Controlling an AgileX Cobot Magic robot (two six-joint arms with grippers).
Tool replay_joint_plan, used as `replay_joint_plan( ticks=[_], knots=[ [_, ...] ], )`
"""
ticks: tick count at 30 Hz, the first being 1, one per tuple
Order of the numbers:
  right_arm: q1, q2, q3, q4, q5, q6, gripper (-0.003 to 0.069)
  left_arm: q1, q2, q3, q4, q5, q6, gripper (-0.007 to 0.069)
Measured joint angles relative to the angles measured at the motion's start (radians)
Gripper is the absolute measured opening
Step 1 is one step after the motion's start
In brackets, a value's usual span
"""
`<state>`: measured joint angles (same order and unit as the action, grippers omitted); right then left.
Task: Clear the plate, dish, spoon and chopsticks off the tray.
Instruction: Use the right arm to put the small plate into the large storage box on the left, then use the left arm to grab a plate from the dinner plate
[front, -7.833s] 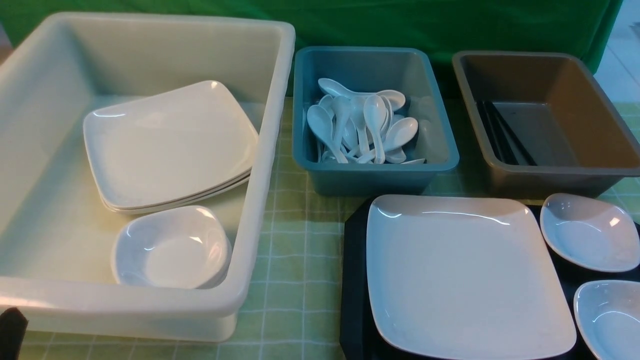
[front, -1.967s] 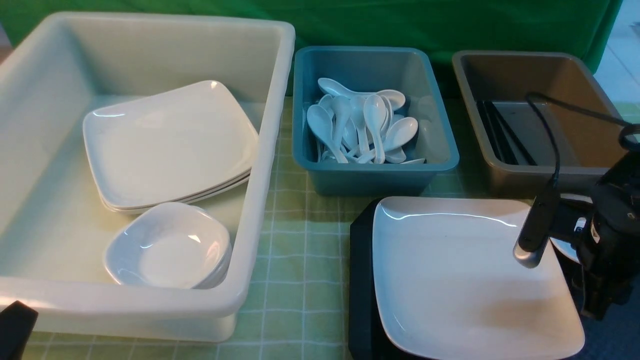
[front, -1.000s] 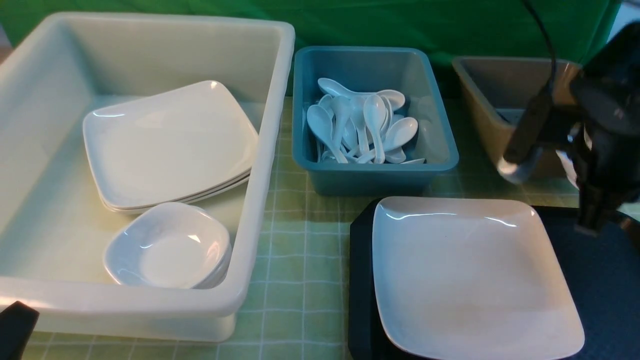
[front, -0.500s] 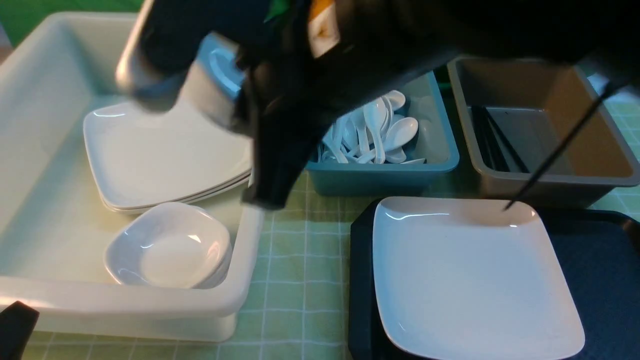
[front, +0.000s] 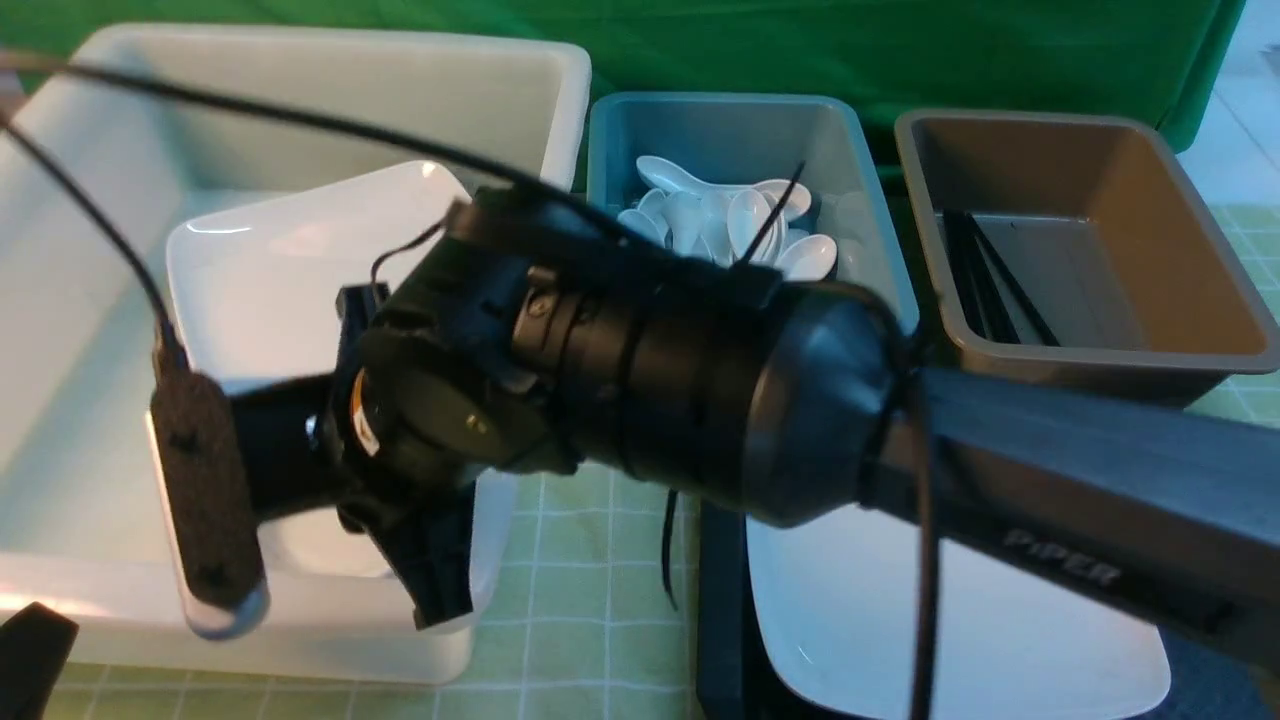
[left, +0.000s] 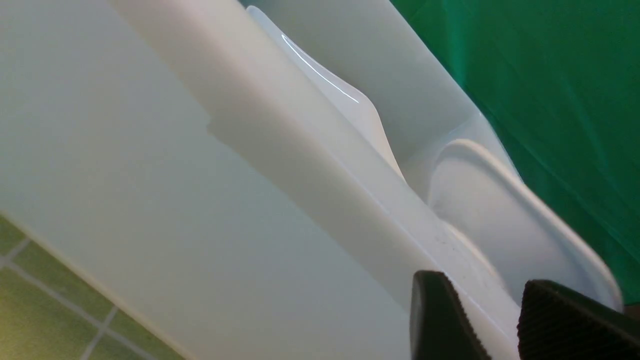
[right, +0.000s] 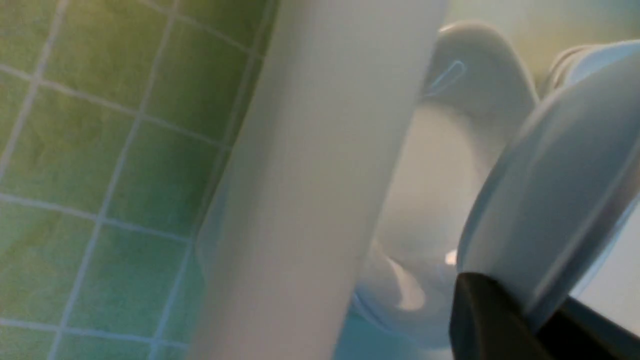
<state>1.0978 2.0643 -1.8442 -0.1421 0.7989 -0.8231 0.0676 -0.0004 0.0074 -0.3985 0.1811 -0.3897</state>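
Observation:
The white square plate (front: 850, 610) lies on the black tray (front: 722, 600) at the front right; my right arm crosses over both and hides much of them. That arm reaches left over the near corner of the white tub (front: 560, 80). My right gripper (right: 540, 320) is shut on the rim of a small white dish (right: 550, 175), held tilted just inside the tub wall (right: 310, 175). My left gripper (left: 485, 280) is open and empty, close to the tub's outer wall. No spoon or chopsticks show on the visible part of the tray.
Inside the white tub lie stacked square plates (front: 280, 260) and small dishes (right: 450, 150). A blue tub (front: 870, 260) holds several white spoons (front: 700, 215). A grey-brown tub (front: 1120, 350) holds black chopsticks (front: 985, 280). A green checked cloth (front: 590, 600) covers the table.
My right arm has swung from above the tray at the right across to the white tub, carrying a small dish. The left gripper has stayed put.

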Motion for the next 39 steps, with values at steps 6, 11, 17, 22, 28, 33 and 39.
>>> replay_joint_plan(
  ticks=[6,11,17,22,28,33,39],
  knots=[
    [0.027,0.031,0.000,-0.003,-0.004,-0.066,0.0074,0.000,0.000,0.000,0.000,0.000,0.000,0.0225],
    [0.037,0.028,-0.005,-0.020,-0.025,-0.084,0.0228,0.000,0.000,0.000,0.000,0.000,0.000,0.0225],
    [0.039,-0.004,-0.005,-0.022,-0.009,-0.086,0.0323,0.000,0.000,0.000,0.000,0.000,0.000,0.0225],
    [0.045,-0.096,-0.005,-0.021,0.063,-0.075,0.0323,0.000,0.000,0.000,0.000,0.000,-0.001,0.0225],
    [0.046,-0.245,-0.005,-0.041,0.193,0.157,0.0293,0.000,0.000,0.000,0.000,-0.012,-0.001,0.0225],
    [0.047,-0.380,-0.003,-0.126,0.372,0.356,0.0086,0.000,0.000,0.000,-0.035,-0.031,-0.009,0.0225],
    [0.024,-0.613,0.041,-0.184,0.404,0.565,0.0010,0.000,0.000,-0.044,-0.183,0.008,0.006,0.0131]
  ],
)
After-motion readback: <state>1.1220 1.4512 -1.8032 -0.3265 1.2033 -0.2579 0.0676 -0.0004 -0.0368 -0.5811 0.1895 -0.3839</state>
